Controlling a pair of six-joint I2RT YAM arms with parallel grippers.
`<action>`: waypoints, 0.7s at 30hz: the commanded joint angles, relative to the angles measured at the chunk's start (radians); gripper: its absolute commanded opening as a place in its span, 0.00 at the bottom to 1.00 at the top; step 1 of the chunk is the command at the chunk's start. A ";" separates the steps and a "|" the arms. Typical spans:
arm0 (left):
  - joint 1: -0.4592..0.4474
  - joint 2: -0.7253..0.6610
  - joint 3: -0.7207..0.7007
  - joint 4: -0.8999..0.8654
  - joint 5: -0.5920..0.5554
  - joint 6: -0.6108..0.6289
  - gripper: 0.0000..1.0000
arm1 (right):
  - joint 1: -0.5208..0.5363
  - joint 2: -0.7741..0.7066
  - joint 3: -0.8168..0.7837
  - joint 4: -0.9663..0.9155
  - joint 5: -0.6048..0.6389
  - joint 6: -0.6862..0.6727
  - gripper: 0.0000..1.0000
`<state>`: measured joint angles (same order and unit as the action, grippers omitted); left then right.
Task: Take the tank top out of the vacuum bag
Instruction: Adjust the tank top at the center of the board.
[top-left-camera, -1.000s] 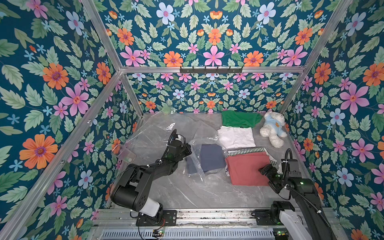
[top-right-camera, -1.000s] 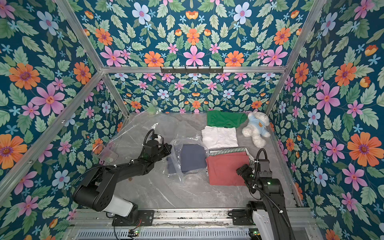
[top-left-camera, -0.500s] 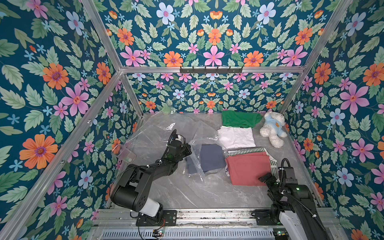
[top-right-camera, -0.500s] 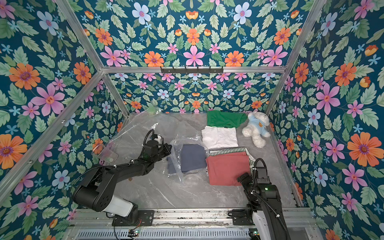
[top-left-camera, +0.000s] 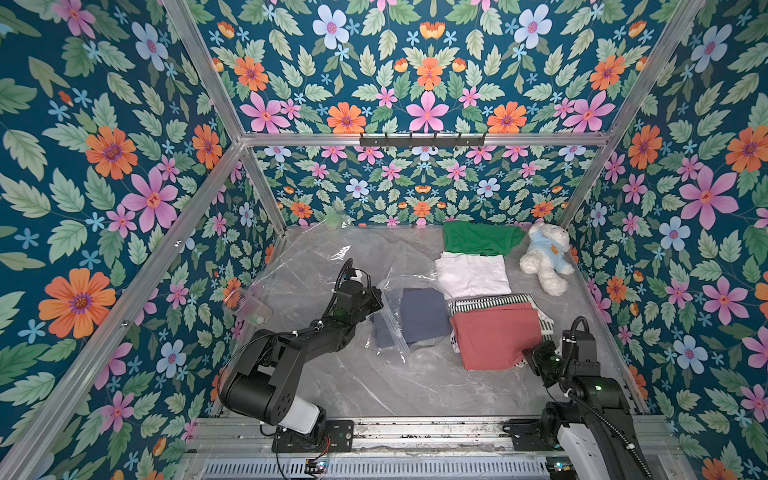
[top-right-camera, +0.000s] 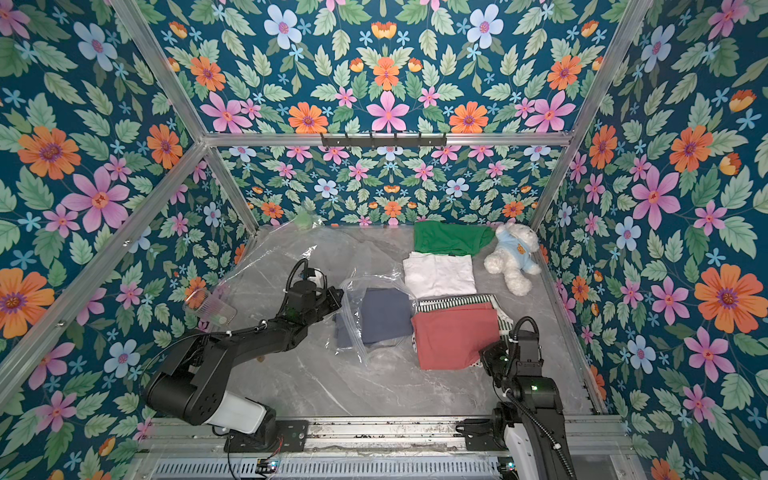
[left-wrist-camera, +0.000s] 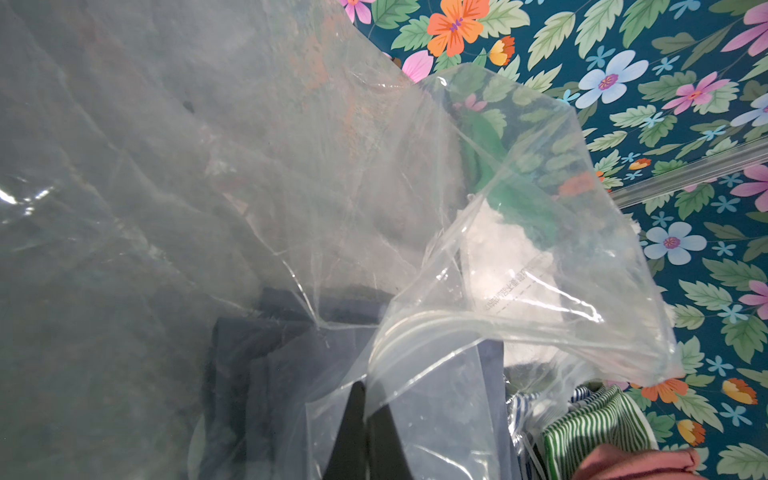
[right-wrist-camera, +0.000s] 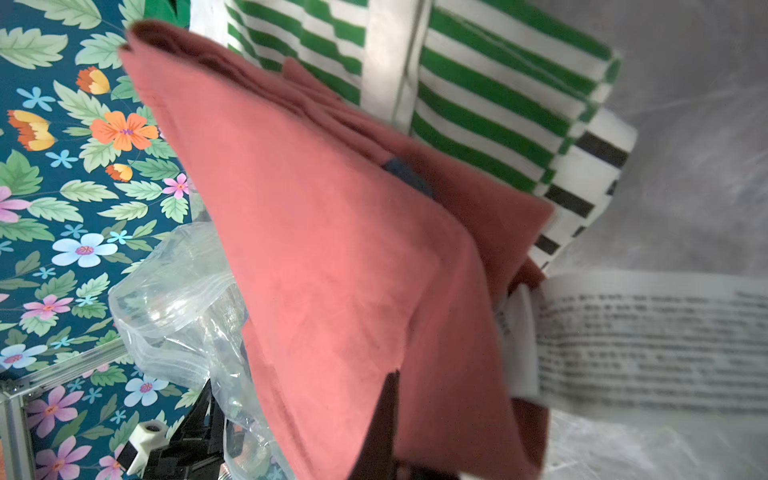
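Left claw (left-wrist-camera: 365, 390): fingers pressed together, clamped on a fold of the vacuum bag (left-wrist-camera: 540, 291) just beside its zip strip, with clear film on both sides of the tips in my left wrist view. In both top views this claw sits mid-frame, at the bag's right-hand end. From there the bag (top-left-camera: 332, 257) spreads up and left across the grey marbled tabletop (top-left-camera: 395, 382) to the foot of the back wall, crumpled and glossy. Just right of the claw, at frame centre, lies a dark blue garment (top-left-camera: 424, 316), folded and covered by the clear film; its left part shows dimmer through the film. Right claw (top-left-camera: 527, 356): lower right of the frame, at the near right corner of the red garment (top-left-camera: 494, 336). Its fingers are closed. In the right wrist view the red cloth drapes over them and touches them, but I cannot tell whether any cloth is pinched. A white printed label (right-wrist-camera: 644, 340) shows beside that cloth. The red garment lies flat on top of a striped garment (top-left-camera: 490, 300), just beside the blue one on its right. Higher in the frame comes a folded white garment (top-left-camera: 471, 274), then a green garment (top-left-camera: 478, 239) against the back wall. A white teddy bear (top-left-camera: 544, 262) in a pale blue shirt sits at the upper right of the tabletop, near the white and green pieces.
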<state>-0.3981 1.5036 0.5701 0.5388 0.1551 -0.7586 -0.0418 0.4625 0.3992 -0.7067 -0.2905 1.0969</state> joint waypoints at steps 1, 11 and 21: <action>0.002 0.002 0.002 0.024 0.000 -0.006 0.00 | 0.000 0.020 0.033 -0.002 0.064 -0.047 0.01; 0.002 -0.006 -0.001 0.016 -0.007 -0.002 0.00 | 0.001 0.037 0.034 0.021 0.151 -0.143 0.05; 0.001 -0.023 0.006 -0.010 -0.020 0.014 0.00 | 0.000 0.020 0.171 -0.021 0.102 -0.329 0.86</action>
<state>-0.3973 1.4818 0.5701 0.5274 0.1516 -0.7547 -0.0414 0.4614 0.5365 -0.7380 -0.1497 0.8650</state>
